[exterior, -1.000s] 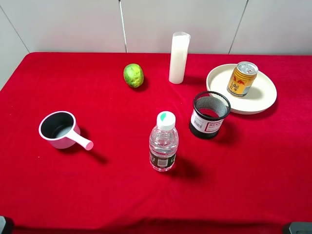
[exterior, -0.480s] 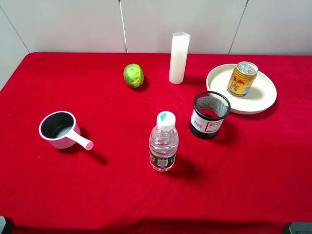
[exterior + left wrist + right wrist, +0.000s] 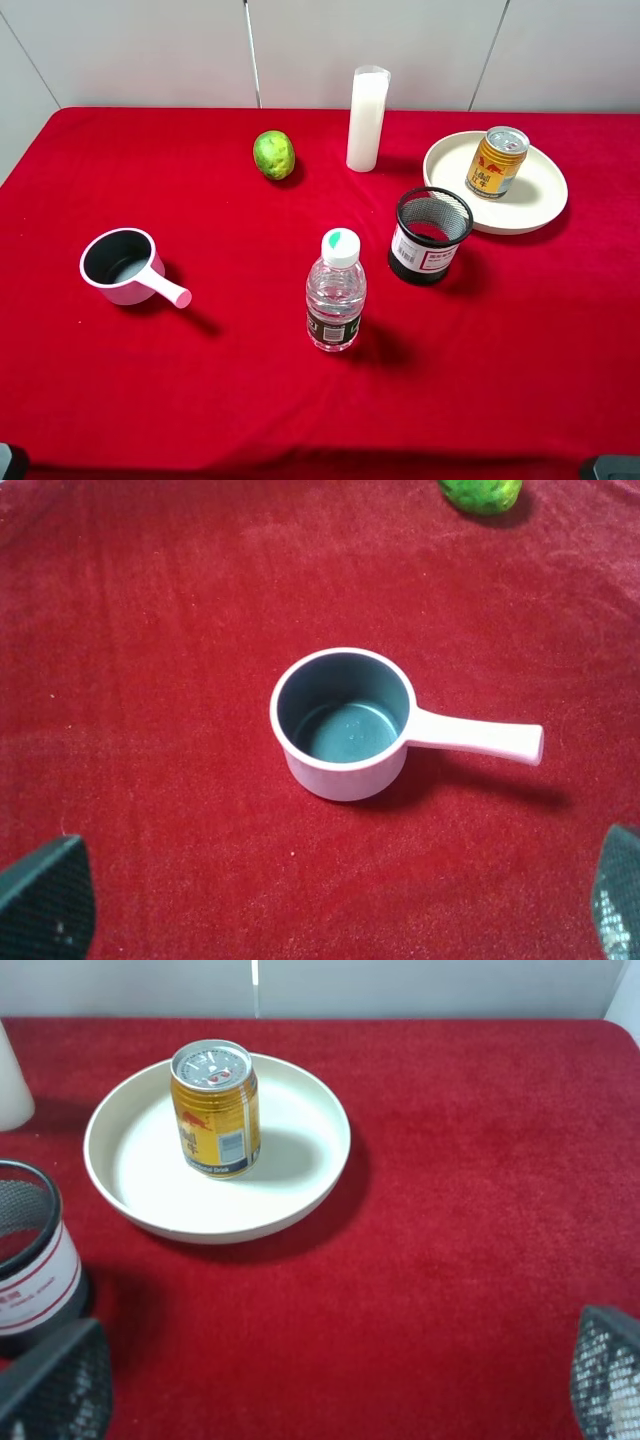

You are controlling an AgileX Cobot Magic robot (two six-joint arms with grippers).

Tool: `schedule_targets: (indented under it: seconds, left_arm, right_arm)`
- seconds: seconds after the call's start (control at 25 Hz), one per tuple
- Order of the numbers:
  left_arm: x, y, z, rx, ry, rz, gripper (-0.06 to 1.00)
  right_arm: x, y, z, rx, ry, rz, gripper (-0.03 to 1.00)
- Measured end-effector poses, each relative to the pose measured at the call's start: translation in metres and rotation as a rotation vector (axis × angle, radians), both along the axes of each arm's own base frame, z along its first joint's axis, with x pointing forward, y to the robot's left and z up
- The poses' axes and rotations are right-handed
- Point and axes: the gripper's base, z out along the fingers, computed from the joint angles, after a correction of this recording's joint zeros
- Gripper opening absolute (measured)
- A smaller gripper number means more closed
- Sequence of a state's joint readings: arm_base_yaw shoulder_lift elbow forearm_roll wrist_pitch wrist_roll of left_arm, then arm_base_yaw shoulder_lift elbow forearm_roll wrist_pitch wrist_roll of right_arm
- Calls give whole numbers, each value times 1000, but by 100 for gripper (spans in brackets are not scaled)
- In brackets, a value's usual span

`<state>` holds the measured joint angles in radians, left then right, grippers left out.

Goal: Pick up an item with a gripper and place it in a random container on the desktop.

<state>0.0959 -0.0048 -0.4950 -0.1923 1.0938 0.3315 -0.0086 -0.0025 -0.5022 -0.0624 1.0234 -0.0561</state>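
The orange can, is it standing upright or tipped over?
Upright: the can stands on its base inside the plate, silver top facing up.

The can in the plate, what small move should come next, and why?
Probably none beyond keeping both arms back: the can stands upright inside the plate, touched by nothing, and the right gripper has its fingers spread wide, clear of it.

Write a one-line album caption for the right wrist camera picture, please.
Gold drink can stands upright inside the cream plate on the red cloth, the open claw hanging apart from it, mesh cup beside the plate.
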Motion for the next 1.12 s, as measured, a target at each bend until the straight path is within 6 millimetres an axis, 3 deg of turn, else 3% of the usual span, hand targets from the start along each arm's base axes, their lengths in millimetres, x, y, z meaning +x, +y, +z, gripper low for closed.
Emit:
schedule_targets:
  seconds: [1.12]
  left_arm:
    - [0,0,0,0,0,0,99]
  right_arm:
    - [0,0,0,-1,-3,0,69]
